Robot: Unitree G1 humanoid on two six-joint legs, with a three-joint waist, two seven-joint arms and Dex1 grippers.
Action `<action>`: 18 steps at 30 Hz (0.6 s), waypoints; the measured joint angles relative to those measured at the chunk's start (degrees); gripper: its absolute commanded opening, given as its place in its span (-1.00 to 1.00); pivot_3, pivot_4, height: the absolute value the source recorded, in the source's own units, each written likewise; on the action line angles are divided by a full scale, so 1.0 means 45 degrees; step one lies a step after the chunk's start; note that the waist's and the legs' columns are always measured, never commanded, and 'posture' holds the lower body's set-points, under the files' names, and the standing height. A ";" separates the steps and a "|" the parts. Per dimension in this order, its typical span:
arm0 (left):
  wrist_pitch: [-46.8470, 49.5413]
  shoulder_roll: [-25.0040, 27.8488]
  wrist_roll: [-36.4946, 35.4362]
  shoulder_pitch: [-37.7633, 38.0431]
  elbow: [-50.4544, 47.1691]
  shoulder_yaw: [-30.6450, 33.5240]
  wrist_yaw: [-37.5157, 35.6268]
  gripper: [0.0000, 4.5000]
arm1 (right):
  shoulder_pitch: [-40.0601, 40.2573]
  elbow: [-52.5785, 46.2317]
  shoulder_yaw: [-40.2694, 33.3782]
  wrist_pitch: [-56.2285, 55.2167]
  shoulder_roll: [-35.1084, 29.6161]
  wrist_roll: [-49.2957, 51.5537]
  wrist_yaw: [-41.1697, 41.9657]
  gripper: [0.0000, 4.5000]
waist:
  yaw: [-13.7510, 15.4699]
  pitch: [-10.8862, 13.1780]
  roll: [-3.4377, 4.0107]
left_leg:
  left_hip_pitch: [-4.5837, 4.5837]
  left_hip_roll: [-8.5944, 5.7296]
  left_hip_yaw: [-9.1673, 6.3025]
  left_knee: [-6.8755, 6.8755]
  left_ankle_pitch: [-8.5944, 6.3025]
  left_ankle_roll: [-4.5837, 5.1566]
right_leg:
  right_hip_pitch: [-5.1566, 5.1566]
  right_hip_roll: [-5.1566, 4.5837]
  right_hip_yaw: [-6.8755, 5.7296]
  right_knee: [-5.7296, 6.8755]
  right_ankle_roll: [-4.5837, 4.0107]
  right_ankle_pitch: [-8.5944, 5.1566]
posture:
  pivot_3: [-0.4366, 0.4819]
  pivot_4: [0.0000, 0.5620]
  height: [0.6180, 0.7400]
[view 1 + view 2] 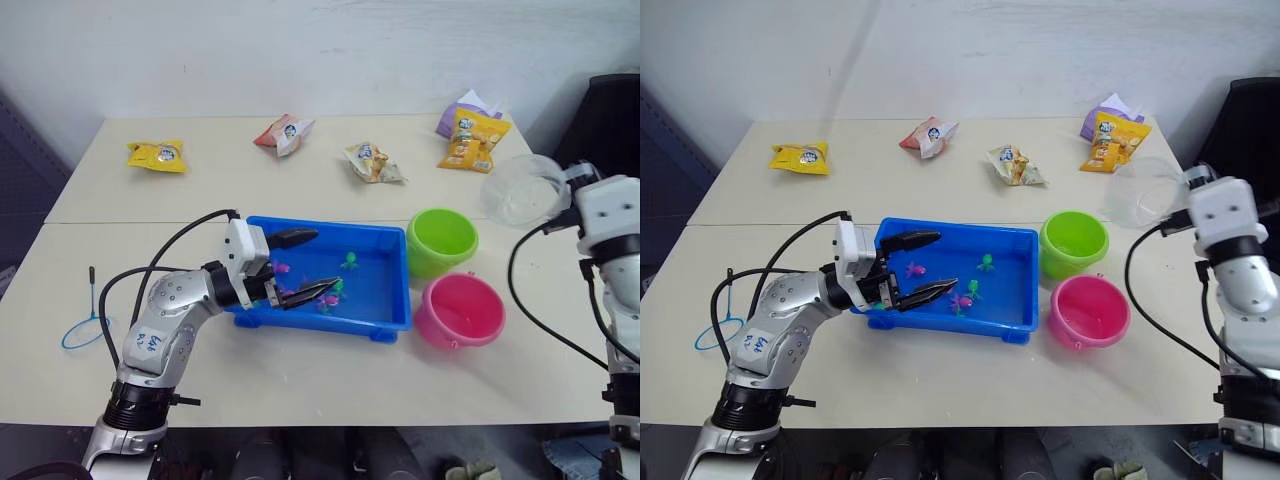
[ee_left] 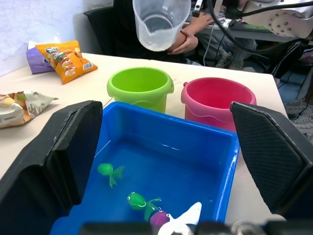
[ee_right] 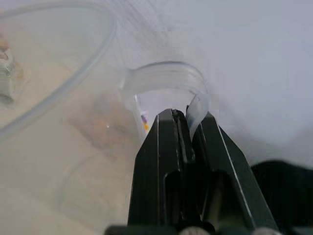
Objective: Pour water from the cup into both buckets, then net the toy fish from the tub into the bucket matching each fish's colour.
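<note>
The right gripper (image 3: 188, 120) has its fingers pinched tight on the handle of the clear cup (image 1: 522, 188), which is held up in the air, upright, above the table (image 1: 300, 375) and just behind the green bucket (image 1: 441, 240). The pink bucket (image 1: 459, 310) sits right in front of the green one, both just beside the right end of the blue tub (image 1: 385, 300). Over at the tub's left end, the left gripper (image 1: 305, 264) hovers with its fingers spread wide, one over the rim and one reaching across the water, holding nothing. Inside the tub, small green fish (image 2: 110, 171) and pink fish (image 1: 915, 268) lie scattered on the bottom, with one green and one pink close together near the front wall. The net (image 1: 88, 322) lies flat on the table well to the left of the tub, hoop toward the front edge. Snack packets (image 1: 157, 154) are strewn along the far side of the table, and a person's hand (image 2: 183, 41) shows behind the cup.
</note>
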 measured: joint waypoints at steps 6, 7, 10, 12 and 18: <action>0.0377 0.0058 -0.0380 0.0013 -0.0119 -0.0087 -0.0459 1.00 | 0.1118 -0.0896 -0.2338 0.3512 0.1440 0.3825 -0.0064 -0.99 | 0.0003 0.0000 0.0001 | 0.0000 0.0000 -0.0005 -0.0004 -0.0002 0.0003 | 0.0002 -0.0002 -0.0001 0.0000 0.0000 0.0000 | -0.05 -0.47 0.98; 0.0417 0.0080 -0.0435 0.0017 -0.0128 -0.0096 -0.0526 1.00 | 0.1294 -0.0913 -0.2622 0.3849 0.1677 0.4197 -0.0191 -0.99 | 0.0002 -0.0001 0.0002 | 0.0000 -0.0002 -0.0004 -0.0003 -0.0002 0.0003 | 0.0001 -0.0002 0.0001 0.0000 0.0000 0.0000 | -0.05 -0.47 0.98; 0.0425 0.0105 -0.0440 0.0018 -0.0187 -0.0161 -0.0643 1.00 | 0.1793 -0.0870 -0.2971 0.4377 0.2218 0.4718 -0.0298 -0.99 | -0.0055 -0.0002 0.0004 | 0.0005 -0.0001 0.0004 -0.0008 -0.0002 0.0003 | 0.0000 0.0004 0.0010 0.0000 0.0000 0.0000 | -0.05 -0.47 0.98; 0.0425 0.0124 -0.0440 0.0018 -0.0197 -0.0282 -0.0773 1.00 | 0.1900 -0.0644 -0.2934 0.4446 0.2484 0.4723 -0.0296 -0.99 | -0.0082 -0.0002 0.0004 | 0.0007 -0.0001 0.0006 -0.0007 -0.0002 0.0003 | 0.0000 0.0006 0.0014 0.0002 0.0000 0.0000 | -0.05 -0.47 0.98; 0.0480 0.0125 -0.0443 -0.0006 -0.0193 -0.0350 -0.0914 1.00 | 0.2035 0.0291 -0.2513 0.3660 0.3336 0.4216 -0.0354 -0.99 | -0.0047 -0.0002 0.0004 | 0.0007 -0.0001 0.0006 -0.0007 -0.0002 0.0002 | -0.0001 0.0007 0.0013 0.0001 0.0000 0.0000 | -0.05 -0.47 0.98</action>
